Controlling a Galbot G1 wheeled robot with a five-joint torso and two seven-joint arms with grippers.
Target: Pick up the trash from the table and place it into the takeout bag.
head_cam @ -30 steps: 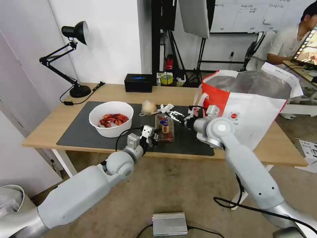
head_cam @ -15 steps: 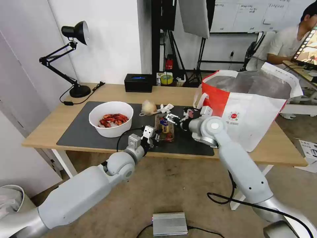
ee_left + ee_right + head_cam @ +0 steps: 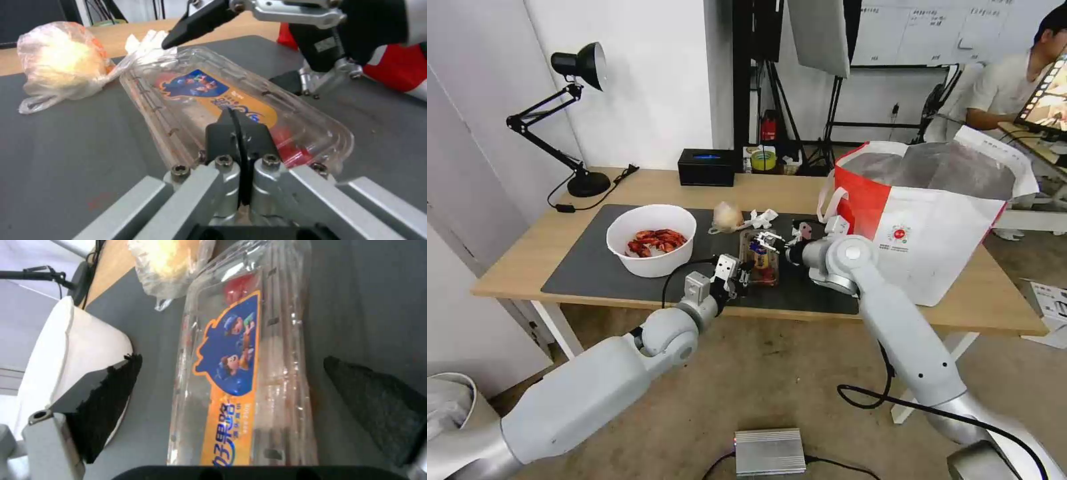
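a black desk lamp (image 3: 577,120) stands at the worktop's (image 3: 527,250) far left corner, beside a dark grey mat (image 3: 587,263) that covers the middle of the surface. on the mat's left part sits a white round bowl (image 3: 652,239) holding red crayfish shells. the left gripper (image 3: 735,270) hangs at the mat's near edge, its fingers (image 3: 240,133) clenched together with nothing between them, the tips at the near end of the clear plastic tray (image 3: 760,257), which lies flat on the mat with its orange and blue label facing up. toward the mat's far edge, a beige wrapped ball (image 3: 728,216) in clear film rests just beside the tray's far end, and a crumpled white tissue (image 3: 762,217) lies next to it. a black box (image 3: 707,167) sits along the worktop's far edge, and a tape roll lies beyond that edge, off the worktop. the right gripper (image 3: 768,241) hovers over the tray's far end, its fingers (image 3: 106,406) released and spread wide, one on each long side of the tray in the right wrist view, clear of the plastic. the takeout bag (image 3: 934,227), white with a red side panel and foil lining, stands upright and open at the worktop's right end, off the mat, its near corner close to the near edge.
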